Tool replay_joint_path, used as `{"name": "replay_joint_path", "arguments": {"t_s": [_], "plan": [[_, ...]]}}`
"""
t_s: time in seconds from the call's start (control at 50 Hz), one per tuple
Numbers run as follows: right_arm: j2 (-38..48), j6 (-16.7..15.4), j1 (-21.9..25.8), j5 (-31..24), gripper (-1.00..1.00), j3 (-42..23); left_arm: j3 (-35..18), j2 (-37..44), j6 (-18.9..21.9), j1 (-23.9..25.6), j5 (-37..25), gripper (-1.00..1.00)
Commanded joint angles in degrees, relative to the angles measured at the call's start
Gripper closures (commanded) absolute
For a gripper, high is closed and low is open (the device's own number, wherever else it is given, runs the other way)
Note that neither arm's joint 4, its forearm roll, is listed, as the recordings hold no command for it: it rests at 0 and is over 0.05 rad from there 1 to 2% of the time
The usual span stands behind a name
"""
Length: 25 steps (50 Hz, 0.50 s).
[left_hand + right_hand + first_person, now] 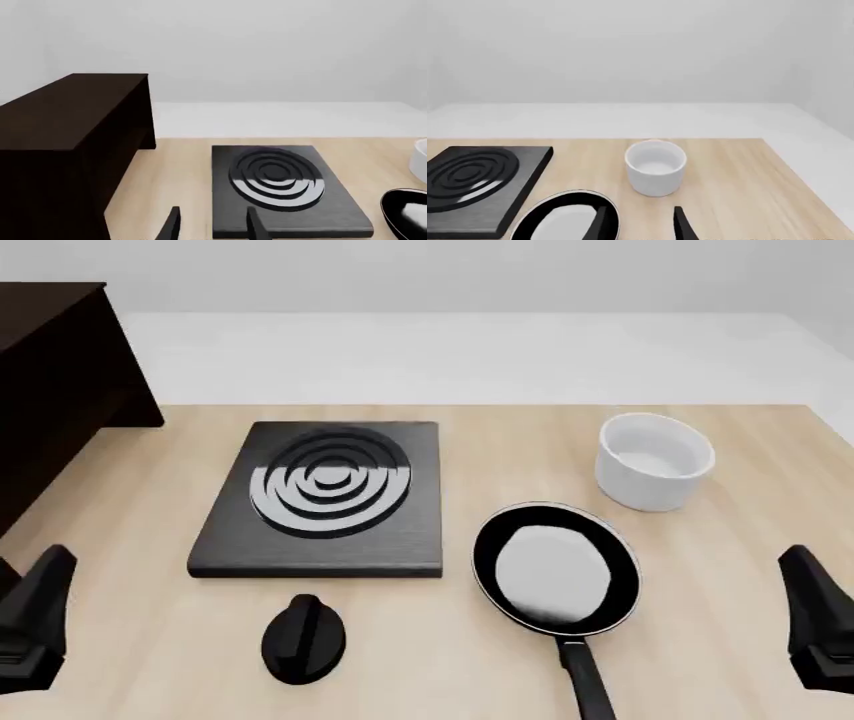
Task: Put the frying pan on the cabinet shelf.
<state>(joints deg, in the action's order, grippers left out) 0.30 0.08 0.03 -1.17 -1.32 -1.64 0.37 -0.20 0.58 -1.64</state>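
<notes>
While both arms waited at the table's near edge, the frying pan (557, 575) lay right of the stove plate (324, 496), handle pointing toward the robot, nearer the right gripper (639, 226). Both grippers' 2 fingers stood apart, empty. The cabinet (54, 390) stood far left.

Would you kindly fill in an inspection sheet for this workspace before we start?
Surface: pale wooden table, level.
Job's things: pan flat on table, handle toward the arms; dark cabinet at far left.
Clutter: stove plate left of pan; white pot beyond pan; black knob near stove plate.
Grippers: left claw and right claw open, empty.
Cables: nothing seen.
Surroundings: plain pale walls and floor.
</notes>
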Motion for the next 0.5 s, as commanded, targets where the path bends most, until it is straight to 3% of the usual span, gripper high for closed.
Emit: {"name": "replay_joint_path", "arguments": {"t_s": [0.02,0.14,0.18,0.42,0.5], "plan": [[2.2,-0.7,0.1,1.8,-1.00,1.0,-1.7,1.6,-2.4,-1.2,-1.9,-1.00],[0.4,0.1,-0.2,-3.7,-1.00,-3.9,-3.6,0.5,-2.4,0.0,-5.4,-1.00],[0.1,2.1,-0.7,-4.8,-1.00,-5.1,-4.4,0.2,-2.1,0.3,-6.0,-1.00],[-0.1,0.1,1.7,-13.4,-1.00,-12.3,-9.0,0.2,-1.8,2.0,-11.8,-1.00],[-0.2,-0.2,2.7,-17.1,-1.00,-16.6,-10.2,0.6,-4.7,0.7,-13.1,-1.00]]}}
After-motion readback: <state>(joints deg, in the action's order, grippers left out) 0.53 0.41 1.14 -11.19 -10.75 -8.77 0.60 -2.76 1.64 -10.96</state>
